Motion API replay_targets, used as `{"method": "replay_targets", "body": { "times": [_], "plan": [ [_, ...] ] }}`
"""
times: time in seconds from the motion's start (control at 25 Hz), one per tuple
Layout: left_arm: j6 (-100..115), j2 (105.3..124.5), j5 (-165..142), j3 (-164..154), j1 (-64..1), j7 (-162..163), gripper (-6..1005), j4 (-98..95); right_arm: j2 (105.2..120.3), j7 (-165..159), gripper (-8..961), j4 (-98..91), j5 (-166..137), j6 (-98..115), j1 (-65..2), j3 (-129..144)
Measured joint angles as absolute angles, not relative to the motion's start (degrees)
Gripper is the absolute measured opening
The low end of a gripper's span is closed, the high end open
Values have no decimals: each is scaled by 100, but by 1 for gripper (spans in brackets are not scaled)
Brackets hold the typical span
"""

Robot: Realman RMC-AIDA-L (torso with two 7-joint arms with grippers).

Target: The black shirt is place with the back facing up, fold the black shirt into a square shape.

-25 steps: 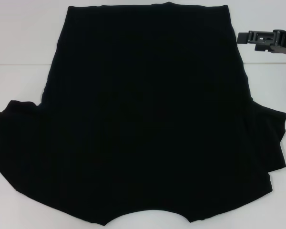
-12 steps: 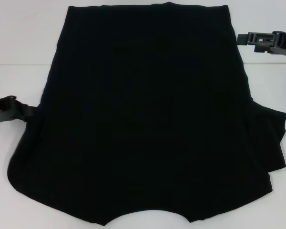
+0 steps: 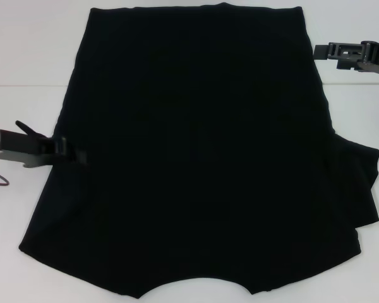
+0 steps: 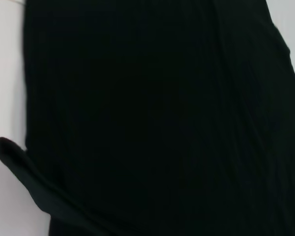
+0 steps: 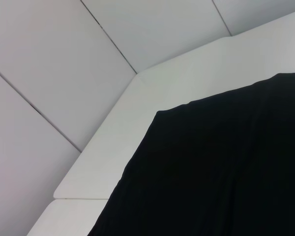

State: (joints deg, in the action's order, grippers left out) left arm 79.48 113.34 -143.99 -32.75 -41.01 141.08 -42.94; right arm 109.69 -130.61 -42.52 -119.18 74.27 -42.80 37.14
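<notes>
Two grippers are showing: the left gripper [image 3: 82, 156] is pinching the black shirt [image 3: 196, 151] over its side edge; right gripper [image 3: 320, 50] is hovering, fingers open

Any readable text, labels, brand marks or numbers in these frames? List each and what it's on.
None readable in any view.
black shirt: plain black side up, no lettering or tag showing.
left gripper: at the shirt's left edge, no marking legible.
right gripper: by the shirt's far right corner, no marking legible.
white table: blank.
</notes>
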Motion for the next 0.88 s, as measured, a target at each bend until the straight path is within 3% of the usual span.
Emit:
{"method": "replay_targets", "body": {
  "times": [0.36,0.72,0.88],
  "plan": [
    [7907,11481,-14396,-3819,-4146,14105,26,-4280,10969,-13066,944,-4254,-11918,7429,-4280,3709],
    [7913,11505,-14373,-3901,-4211,14197,54,-4192,10969,-13069,945,-4250,-11918,7434,-4264,3709],
    [8057,11504,-14338,-3825,-4176,14181,183,-4260,10969,-13070,945,-4247,-11918,7438,-4240,3708]
  ]
}}
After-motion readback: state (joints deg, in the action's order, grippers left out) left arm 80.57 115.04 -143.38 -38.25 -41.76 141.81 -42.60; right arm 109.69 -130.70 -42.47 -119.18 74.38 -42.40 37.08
